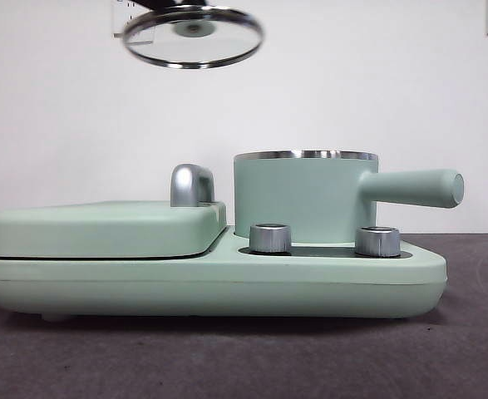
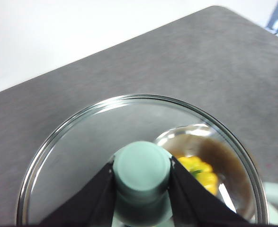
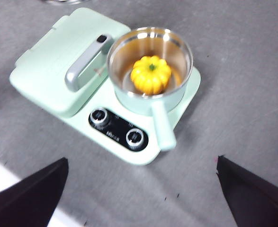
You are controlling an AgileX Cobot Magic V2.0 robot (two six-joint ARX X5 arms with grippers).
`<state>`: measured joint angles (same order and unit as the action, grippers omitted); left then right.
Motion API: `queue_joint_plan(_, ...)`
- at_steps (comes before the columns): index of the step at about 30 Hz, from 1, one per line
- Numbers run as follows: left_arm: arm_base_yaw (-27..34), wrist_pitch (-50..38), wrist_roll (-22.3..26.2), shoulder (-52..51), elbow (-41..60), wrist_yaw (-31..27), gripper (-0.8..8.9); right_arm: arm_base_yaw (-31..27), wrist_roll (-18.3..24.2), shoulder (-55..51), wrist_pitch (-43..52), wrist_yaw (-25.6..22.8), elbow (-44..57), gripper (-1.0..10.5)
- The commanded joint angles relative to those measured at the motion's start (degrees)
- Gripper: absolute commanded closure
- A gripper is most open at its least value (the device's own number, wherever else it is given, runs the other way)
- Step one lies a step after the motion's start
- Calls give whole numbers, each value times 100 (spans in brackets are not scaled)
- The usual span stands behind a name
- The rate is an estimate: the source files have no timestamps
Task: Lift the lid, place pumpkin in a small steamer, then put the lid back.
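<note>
While the front view is showing the lid [image 1: 193,36] hanging in the air high above the griddle cover [image 1: 102,226], well apart from the steamer [image 1: 306,195], it is hiding what is holding it. The left wrist view is filling that in: the left pincer [image 2: 142,172] is pinching the lid's green knob [image 2: 142,165] between both jaws, and through the glass the pumpkin [image 2: 201,172] is showing faintly below. From the front the steamer's wall is hiding its inside. The right wrist view, looking down from high above, is showing the pumpkin [image 3: 150,74] sitting in the middle of the open steamer [image 3: 150,71], stem up, with two dials [image 3: 135,137] in front on the cooker base [image 3: 143,151], which is resting on the grey tabletop [image 3: 243,94]. The right pincer [image 3: 141,194] is hanging spread wide and holding nothing
</note>
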<state>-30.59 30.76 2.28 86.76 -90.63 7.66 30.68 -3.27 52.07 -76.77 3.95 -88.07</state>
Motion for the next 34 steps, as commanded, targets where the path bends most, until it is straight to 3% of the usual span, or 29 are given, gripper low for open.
queue_joint_plan(1, -269, -232, -173, 216, -208, 28, 799, 33, -109, -538, 214, 282, 442, 456)
queue_joint_plan(5, -643, -372, -98, 481, -208, 28, 799, 33, -286, -1410, 1056, 678, 1241, 456)
queue_joint_plan(11, -997, -776, 114, 916, -208, 28, 799, 33, -601, -2098, 1239, 1001, 1923, 456)
queue_joint_plan(22, -1117, -1276, 328, 1639, -208, 26, 798, 31, -645, -2269, 1270, 1001, 2127, 456)
queue_joint_plan(34, -1104, -1180, 573, 1950, -208, 24, 798, 31, -710, -2269, 1344, 960, 2127, 456)
